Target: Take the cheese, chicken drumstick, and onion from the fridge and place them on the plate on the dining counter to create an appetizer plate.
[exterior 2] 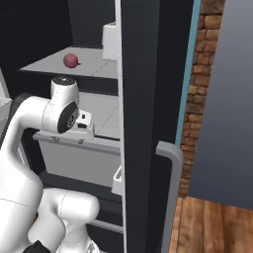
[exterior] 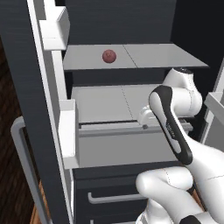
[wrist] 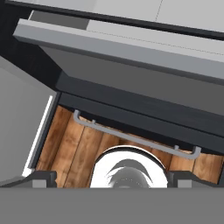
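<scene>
Inside the fridge, we see the onion near the upper shelf's front edge; our gripper gapes wide, holding nothing.

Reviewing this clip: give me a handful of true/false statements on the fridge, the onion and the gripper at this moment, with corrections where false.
1. The onion lies on an upper shelf of the open fridge. True.
2. The gripper is shut on the onion. False: its jaws stand wide apart with nothing between them, and the onion sits alone on the shelf.
3. The hand view looks down on a drawer bar handle and wooden floor. True.
4. The onion rests in a white door bin. False: it is on the grey shelf, apart from the bins.
5. A brick wall shows beside the fridge door in the right base view. True.
</scene>
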Available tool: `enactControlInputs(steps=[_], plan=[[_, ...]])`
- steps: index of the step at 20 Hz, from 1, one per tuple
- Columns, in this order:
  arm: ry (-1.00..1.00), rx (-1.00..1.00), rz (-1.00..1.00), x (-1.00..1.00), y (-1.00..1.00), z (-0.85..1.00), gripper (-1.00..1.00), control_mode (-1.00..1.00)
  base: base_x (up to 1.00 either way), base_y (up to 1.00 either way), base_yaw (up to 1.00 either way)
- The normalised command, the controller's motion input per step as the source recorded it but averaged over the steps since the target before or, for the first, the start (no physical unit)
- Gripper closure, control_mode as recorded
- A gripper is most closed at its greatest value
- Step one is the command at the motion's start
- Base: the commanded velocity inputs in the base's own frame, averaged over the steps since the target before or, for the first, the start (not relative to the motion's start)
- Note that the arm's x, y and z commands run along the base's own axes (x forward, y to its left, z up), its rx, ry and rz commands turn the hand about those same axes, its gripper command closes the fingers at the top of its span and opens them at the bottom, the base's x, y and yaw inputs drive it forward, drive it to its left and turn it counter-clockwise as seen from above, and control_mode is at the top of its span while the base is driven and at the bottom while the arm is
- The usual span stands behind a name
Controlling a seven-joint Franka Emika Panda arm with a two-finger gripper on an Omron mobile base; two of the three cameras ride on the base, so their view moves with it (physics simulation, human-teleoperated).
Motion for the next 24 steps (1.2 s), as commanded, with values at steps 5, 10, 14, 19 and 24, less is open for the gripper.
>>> enactControlInputs(steps=[5,10,14,19,24], plan=[[-0.03,-0.01,0.00,0.09,0.08,0.05,-1.00,-1.00,0.13,0.04,0.00],[-0.41,-0.09,0.02,0.01,0.22,0.32,-1.00,-1.00,0.00,0.00,0.00],[-0.36,-0.01,0.00,0.02,0.16,0.36,-1.00,-1.00,0.00,0.00,0.00],[-0.07,0.04,0.00,0.00,0.00,0.46,-1.00,-1.00,0.00,0.00,0.00],[0.00,0.07,0.00,0.00,0.00,0.53,-1.00,-1.00,0.00,0.00,0.00]])
